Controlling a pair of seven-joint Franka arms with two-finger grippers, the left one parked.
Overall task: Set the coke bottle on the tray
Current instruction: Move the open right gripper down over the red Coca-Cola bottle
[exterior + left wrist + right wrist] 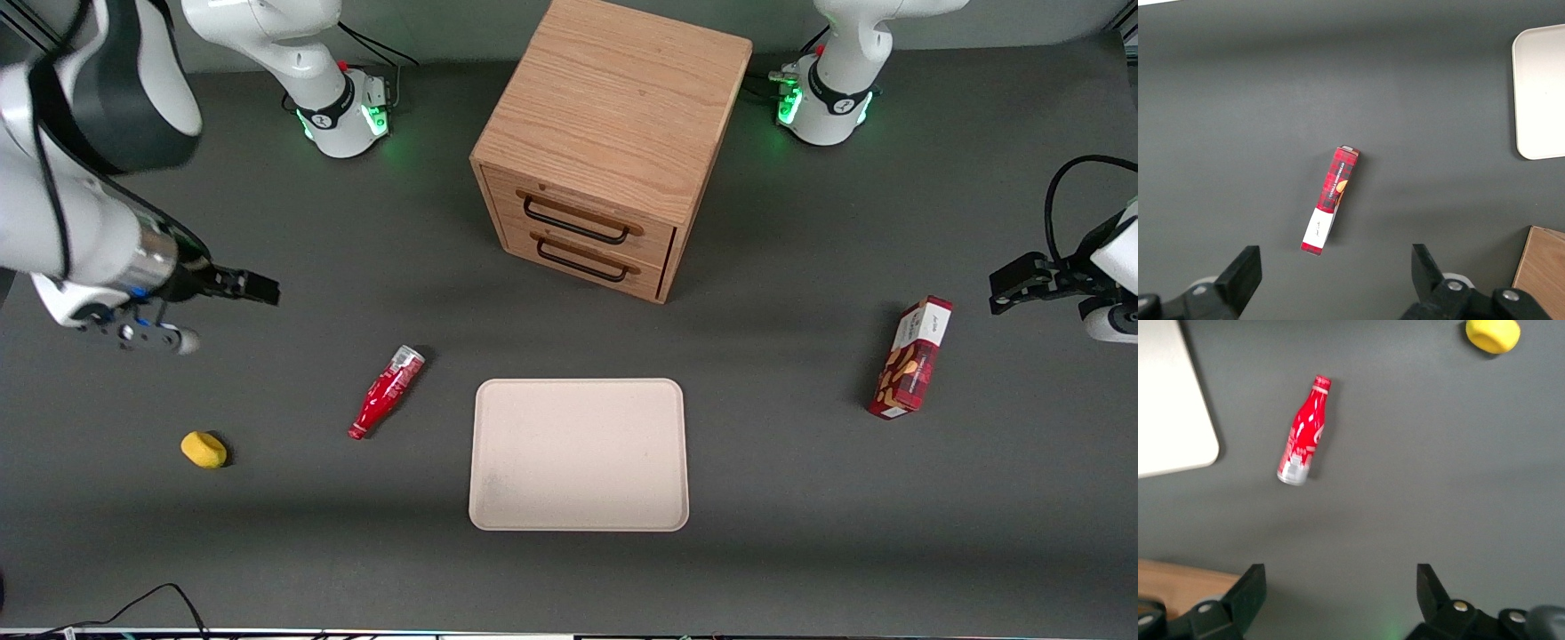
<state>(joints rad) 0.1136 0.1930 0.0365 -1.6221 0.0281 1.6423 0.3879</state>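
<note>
1. A dark grey table [800,533] carried everything; the tray [579,453] lay nearest the front camera, bare.
2. The bottle [385,391] lay on its side just beside the tray, toward the working arm's end, cap nearest the camera, with a yellow lump [204,449] further that way.
3. The gripper [1341,593] hung above the table, apart from the bottle, its fingers spread wide and empty.
4. A red box [910,357] lay toward the parked arm's end.
5. The wooden drawer unit [613,133] stood farthest, its top edge cut off.
</note>
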